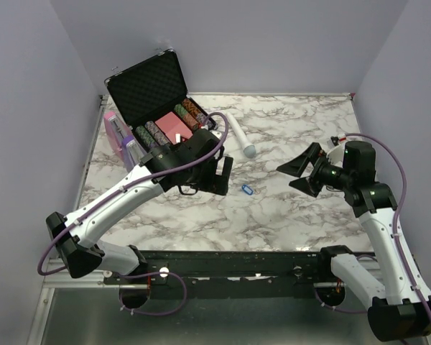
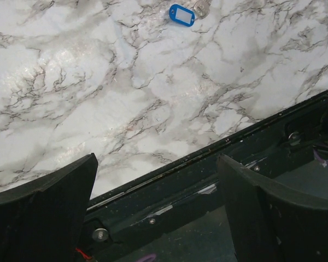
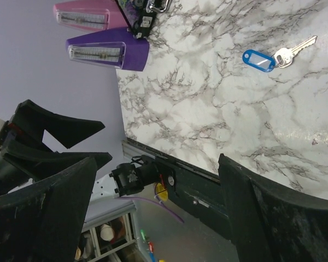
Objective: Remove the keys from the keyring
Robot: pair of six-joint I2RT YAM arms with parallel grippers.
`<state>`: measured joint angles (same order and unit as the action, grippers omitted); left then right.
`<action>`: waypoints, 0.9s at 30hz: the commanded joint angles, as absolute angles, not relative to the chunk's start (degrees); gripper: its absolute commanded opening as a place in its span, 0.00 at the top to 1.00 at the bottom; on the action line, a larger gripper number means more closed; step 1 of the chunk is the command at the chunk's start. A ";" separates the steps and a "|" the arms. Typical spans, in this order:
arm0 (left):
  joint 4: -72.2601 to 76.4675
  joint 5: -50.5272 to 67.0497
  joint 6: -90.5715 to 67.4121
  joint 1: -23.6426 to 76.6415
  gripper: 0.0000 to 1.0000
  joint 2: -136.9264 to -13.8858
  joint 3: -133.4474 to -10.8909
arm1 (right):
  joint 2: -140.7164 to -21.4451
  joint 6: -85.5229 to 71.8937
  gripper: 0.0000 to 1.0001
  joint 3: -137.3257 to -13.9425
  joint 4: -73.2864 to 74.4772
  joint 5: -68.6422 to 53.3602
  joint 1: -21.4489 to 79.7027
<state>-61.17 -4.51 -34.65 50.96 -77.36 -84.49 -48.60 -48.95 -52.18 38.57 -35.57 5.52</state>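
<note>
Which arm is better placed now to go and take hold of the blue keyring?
Left, probably. The left gripper, open, hangs right beside the keyring in the top view. The right gripper, also open, stands farther away on the other side.

I get soft, even overhead light with only faint shadows, a mild sheen on the marble table (image 2: pixel 71 60), a crisp top view, and slightly blurred near fingers (image 2: pixel 38 218) in both wrist views.
</note>
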 commanded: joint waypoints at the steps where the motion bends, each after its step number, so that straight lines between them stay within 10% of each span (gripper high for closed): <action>1: -58.36 -4.83 -31.03 49.14 0.01 -75.68 -81.66 | -48.34 -47.37 0.00 -54.40 40.60 -34.80 5.27; 27: -29.63 23.72 -22.32 36.74 0.04 -83.83 -68.55 | -47.37 -40.70 0.00 -61.34 50.71 -32.61 5.27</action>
